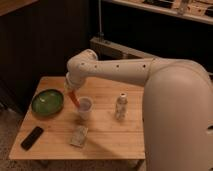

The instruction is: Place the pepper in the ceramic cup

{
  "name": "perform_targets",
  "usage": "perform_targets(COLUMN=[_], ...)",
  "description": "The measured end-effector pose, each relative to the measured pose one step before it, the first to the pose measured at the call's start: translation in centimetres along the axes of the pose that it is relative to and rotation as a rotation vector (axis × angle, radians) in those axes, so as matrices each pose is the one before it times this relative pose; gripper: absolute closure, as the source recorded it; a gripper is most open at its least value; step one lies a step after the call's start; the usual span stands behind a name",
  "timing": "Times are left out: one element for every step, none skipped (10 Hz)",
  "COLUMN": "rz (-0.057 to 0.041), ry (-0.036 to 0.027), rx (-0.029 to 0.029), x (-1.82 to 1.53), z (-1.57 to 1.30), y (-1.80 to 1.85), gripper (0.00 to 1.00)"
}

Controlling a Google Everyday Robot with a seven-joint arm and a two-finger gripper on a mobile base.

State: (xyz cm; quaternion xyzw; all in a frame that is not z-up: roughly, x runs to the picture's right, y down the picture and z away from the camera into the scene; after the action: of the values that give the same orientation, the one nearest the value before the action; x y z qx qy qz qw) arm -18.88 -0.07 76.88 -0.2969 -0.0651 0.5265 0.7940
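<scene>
Pepper (75,98) is gripped by the fingers of the gripper (71,91), slanted down, with its tip just at the rim of the white ceramic cup (85,106), not in yet. On the table (120,136), a green bowl (48,101) is seen beside the cup and a capped whitish bottle (120,106) on the other side, label unreadable tbh.

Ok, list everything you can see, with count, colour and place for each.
ceramic cup: one, white, mid-table
pepper: one, red-orange, hanging from the gripper, tip at the cup's rim
bowl: one, green, table's left side in view
bottle: one, whitish, right of the cup
flat device: one, black, front-left corner
packet: one, pale, in front of the cup
table: one, light wood
arm: one, white, reaching in from the right
gripper: one, just above the cup's left, shut on the pepper
</scene>
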Motion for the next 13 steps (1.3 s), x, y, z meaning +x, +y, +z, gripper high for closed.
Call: perform_targets(rz=[0.00353, 0.00305, 0.00287, 0.00656, 0.00729, 0.00508, 0.00273, -0.00072, 0.00159, 0.00215, 0.00395, 0.00129, 0.00262], ry=[-0.00123, -0.00082, -0.00177, -0.00175, -0.00295, -0.00271, -0.00039, -0.00137, -0.00199, -0.00114, -0.00295, -0.00154, -0.00162], rx=[0.00194, 0.00194, -0.00033, -0.00322, -0.00161, -0.00012, -0.00121, -0.00367, 0.00114, 0.00061, 0.00168, 0.00019, -0.00053], x=[0.052, 0.076, 0.080, 0.545, 0.712, 0.092, -0.037, -0.173, 0.054, 0.243, 0.287, 0.132, 0.044], z=[-0.044, -0.047, -0.056, 0.028, -0.047, -0.023, 0.187, 0.189, 0.001, -0.043, -0.138, 0.007, 0.032], y=[-0.286, -0.257, -0.211, -0.346, -0.521, -0.287, -0.104, 0.194, -0.184, -0.224, -0.375, -0.143, -0.145], gripper=[0.97, 0.97, 0.97, 0.97, 0.97, 0.97, 0.97, 0.97, 0.93, 0.86, 0.74, 0.67, 0.65])
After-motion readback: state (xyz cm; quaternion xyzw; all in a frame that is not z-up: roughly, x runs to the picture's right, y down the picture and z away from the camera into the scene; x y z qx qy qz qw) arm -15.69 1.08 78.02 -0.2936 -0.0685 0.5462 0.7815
